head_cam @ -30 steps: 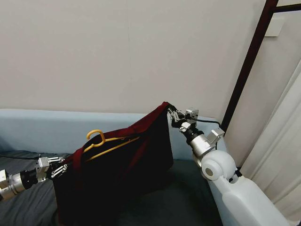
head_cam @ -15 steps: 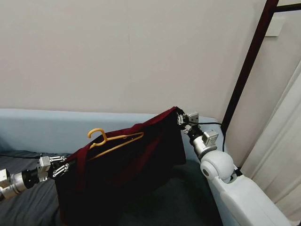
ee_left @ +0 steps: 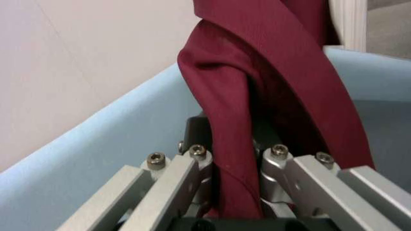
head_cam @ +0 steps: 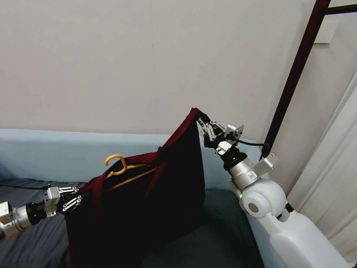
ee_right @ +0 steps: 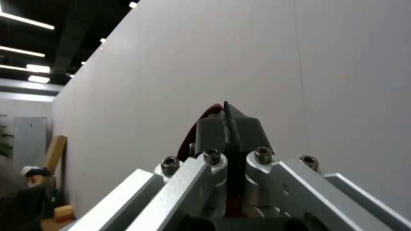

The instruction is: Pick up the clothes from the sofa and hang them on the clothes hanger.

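- The left gripper (head_cam: 71, 199) is clamped on 1 edge of a dark red garment (head_cam: 173, 195), low over the blue sofa (head_cam: 44, 153).
- The right gripper (head_cam: 204, 126) pinches the opposite corner, held high.
- A yellow hanger (head_cam: 120, 167) rides in the garment, so the lifting step is in hand; next, probably, comes letting the right corner drop over the hanger.

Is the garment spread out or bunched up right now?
Spread: the dark red garment hangs stretched between the left gripper, low, and the right gripper, raised, both shut on its edge.
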You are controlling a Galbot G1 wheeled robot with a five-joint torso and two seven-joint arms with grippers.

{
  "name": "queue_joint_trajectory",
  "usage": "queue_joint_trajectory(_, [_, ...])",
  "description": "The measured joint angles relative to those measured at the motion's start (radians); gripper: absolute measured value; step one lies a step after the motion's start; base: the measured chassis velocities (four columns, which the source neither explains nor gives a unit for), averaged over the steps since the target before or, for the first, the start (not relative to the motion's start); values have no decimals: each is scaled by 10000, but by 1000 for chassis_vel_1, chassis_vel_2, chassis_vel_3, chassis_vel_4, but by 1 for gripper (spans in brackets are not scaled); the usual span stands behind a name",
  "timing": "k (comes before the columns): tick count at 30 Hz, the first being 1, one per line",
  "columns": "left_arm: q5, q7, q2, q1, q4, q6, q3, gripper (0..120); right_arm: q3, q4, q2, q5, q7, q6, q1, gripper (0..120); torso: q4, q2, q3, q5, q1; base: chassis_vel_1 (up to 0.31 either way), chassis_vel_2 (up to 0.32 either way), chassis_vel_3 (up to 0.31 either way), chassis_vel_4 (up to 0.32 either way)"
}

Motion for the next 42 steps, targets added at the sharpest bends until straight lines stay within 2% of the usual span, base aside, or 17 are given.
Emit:
queue_joint_trajectory(3, [0, -9, -20, -5, -23, 0, 0, 7, -317, 126, -99, -154, 133, -120, -194, 0, 0, 0, -1, 0, 0, 0, 0, 0, 0])
queue_joint_trajectory(6, [1, -86, -101, -7, -124, 1, -44, 7, -1328, 296, -402, -776, 689, -596, -800, 0, 0, 0, 0, -1, 0, 0, 0, 0, 0])
queue_joint_trajectory(7, [1, -86, -101, -7, -124, 1, -44, 7, -1328, 296, -402, -776, 689, -596, -800, 0, 0, 0, 0, -1, 0, 0, 0, 0, 0])
queue_joint_trajectory(10, [-99, -298, -210, 2, -391, 1, -111, 7, -2511, 167, -594, -1889, 1106, -844, -1593, 0, -1, 0, 0, 0, -1, 0, 0, 0, 0])
queue_joint_trajectory(18, [-299, -507, -258, 59, -985, 0, -213, 7, -3344, -418, -347, -2996, 2164, -1528, -1787, 0, 1, 0, -1, 1, -1, 0, 0, 0, 0])
queue_joint_trajectory(20, [-313, -533, -246, 58, -1008, -2, -216, 7, -3487, -495, -357, -3218, 2397, -1788, -1783, 3, 1, 0, 0, 0, 0, 0, 0, 0, 0])
queue_joint_trajectory(25, [-394, -671, -166, -25, -996, -15, -225, 7, -4020, -595, -555, -3846, 3230, -2668, -1832, 22, 0, 0, 0, 0, 0, 0, 0, 0, 0])
queue_joint_trajectory(27, [-432, -696, -98, -90, -957, -19, -215, 7, -4090, -593, -675, -3604, 3311, -2690, -1870, 32, 0, 0, 0, 1, 0, 0, 0, 0, 0])
queue_joint_trajectory(28, [-432, -696, -98, -90, -957, -19, -215, 7, -4090, -593, -675, -3604, 3311, -2690, -1870, 32, 0, 0, 0, 1, 0, 0, 0, 0, 0])
queue_joint_trajectory(30, [-438, -697, -56, -121, -898, -28, -208, 7, -4044, -591, -763, -2744, 2713, -1710, -1916, 41, -1, 0, 0, 0, 0, 0, 0, 0, 0])
queue_joint_trajectory(31, [-438, -693, -49, -125, -863, -36, -207, 7, -3940, -623, -755, -2027, 2027, -748, -1929, 45, -1, 0, 0, 0, 0, 0, 0, 0, 0])
queue_joint_trajectory(32, [-438, -693, -49, -125, -863, -36, -207, 7, -3940, -623, -755, -2027, 2027, -748, -1929, 45, -1, 0, 0, 0, 0, 0, 0, 0, 0])
queue_joint_trajectory(33, [-436, -680, -49, -124, -835, -52, -206, 7, -3808, -678, -695, -1305, 1317, 128, -1928, 51, -1, 0, 0, -1, -1, 0, 0, 0, 0])
queue_joint_trajectory(35, [-429, -633, -56, -75, -830, -81, -201, 7, -3611, -692, -482, -313, 581, 939, -1801, 58, -1, 0, 0, 2, -1, 0, 0, 0, 0])
queue_joint_trajectory(36, [-424, -583, -78, -39, -844, -83, -197, 7, -3508, -653, -345, 264, 576, 1023, -1651, 65, 0, 0, 0, 0, -1, 0, 0, 0, 0])
queue_joint_trajectory(38, [-421, -524, -101, -15, -876, -83, -195, 7, -3444, -618, -207, 696, 834, 967, -1502, 68, 1, 0, 0, -1, 0, 0, 0, 0, 0])
queue_joint_trajectory(42, [-417, -374, -205, 38, -981, -55, -164, 7, -2959, -1197, 344, 1903, 1459, 292, -874, 86, 1, 0, 0, -1, 0, 0, 0, 0, 0])
